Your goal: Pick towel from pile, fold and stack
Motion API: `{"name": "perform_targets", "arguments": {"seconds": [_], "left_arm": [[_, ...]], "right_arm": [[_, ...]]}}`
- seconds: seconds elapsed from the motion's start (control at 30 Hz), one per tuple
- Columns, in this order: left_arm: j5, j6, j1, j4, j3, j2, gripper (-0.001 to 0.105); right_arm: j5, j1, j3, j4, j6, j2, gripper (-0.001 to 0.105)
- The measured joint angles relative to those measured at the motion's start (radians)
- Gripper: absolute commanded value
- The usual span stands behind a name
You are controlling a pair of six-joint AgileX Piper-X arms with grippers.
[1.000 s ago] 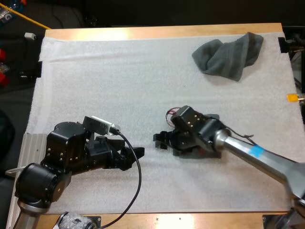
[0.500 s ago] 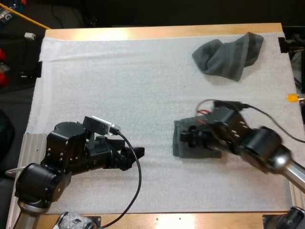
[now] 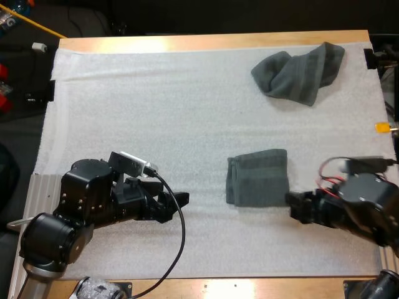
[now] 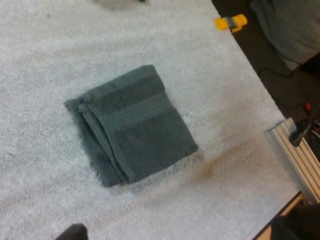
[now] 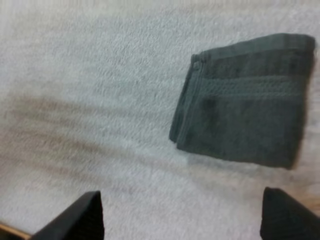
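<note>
We see the white mat (image 3: 156, 112) spread over the wooden table (image 3: 206, 42). The high view gives us a crumpled towel (image 3: 299, 73) near the mat's far right corner. The folded towel (image 3: 257, 177) lies flat right of centre, and the wrist views add its layered edge. Our right gripper (image 3: 299, 208) is raised well above the table, fingers (image 5: 85, 215) wide apart, touching nothing. Our left gripper (image 3: 177, 204) rests well apart from it, its fingers also spread and empty.
</note>
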Motion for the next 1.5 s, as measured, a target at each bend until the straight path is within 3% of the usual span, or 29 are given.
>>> {"name": "perform_targets", "arguments": {"seconds": [0.2, 0.33, 0.63, 0.93, 1.2, 1.5], "left_arm": [[0.005, -0.025, 0.000, -0.077, 0.063, 0.033, 0.072], [0.022, -0.068, -0.016, -0.195, 0.103, 0.114, 0.072], [-0.001, -0.152, -0.168, -0.476, 0.112, 0.434, 0.072], [0.011, -0.254, -0.184, -0.709, 0.112, 0.774, 0.072], [0.055, -0.269, -0.184, -0.737, 0.065, 0.954, 0.072], [0.078, -0.331, -0.185, -0.752, 0.033, 0.995, 0.072]], "right_arm": [[0.013, 0.000, 0.000, 0.052, 0.000, -0.032, 0.063], [0.013, 0.000, 0.000, 0.087, 0.000, -0.031, 0.063], [0.019, 0.000, 0.000, 0.095, 0.000, -0.031, 0.063], [0.021, 0.000, 0.000, 0.097, 0.000, -0.031, 0.063], [0.025, 0.000, 0.000, 0.097, 0.000, -0.031, 0.063], [0.052, 0.000, 0.000, 0.097, 0.000, -0.031, 0.063]]}}
